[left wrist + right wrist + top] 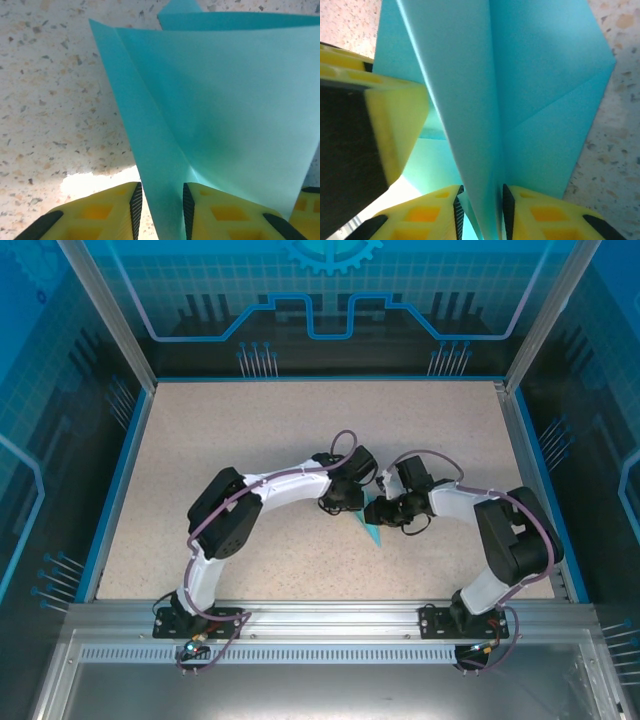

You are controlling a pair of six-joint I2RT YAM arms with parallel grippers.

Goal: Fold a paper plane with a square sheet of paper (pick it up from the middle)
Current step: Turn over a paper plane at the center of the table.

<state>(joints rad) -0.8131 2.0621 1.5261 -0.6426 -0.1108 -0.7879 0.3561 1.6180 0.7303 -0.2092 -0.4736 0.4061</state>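
Observation:
The square sheet of paper [373, 533] is folded into a slim, pointed turquoise shape with a central crease and sloping wing flaps. It stands on edge over the table's near middle, between both arms. In the left wrist view my left gripper [162, 210] has its yellow jaws part open around a lower fold of the paper [225, 100]. From the right, my right gripper [480, 210] is closing on the central fold of the paper [530, 75] between its black pads. One left finger [395, 115] shows beside it. From above, the left gripper [345, 502] and right gripper [385, 510] almost meet.
The speckled beige tabletop [250, 430] stretches away behind the arms, bounded by a blue rim [120, 480] and dark enclosure walls. The metal rail [320, 615] with both arm bases runs along the near edge.

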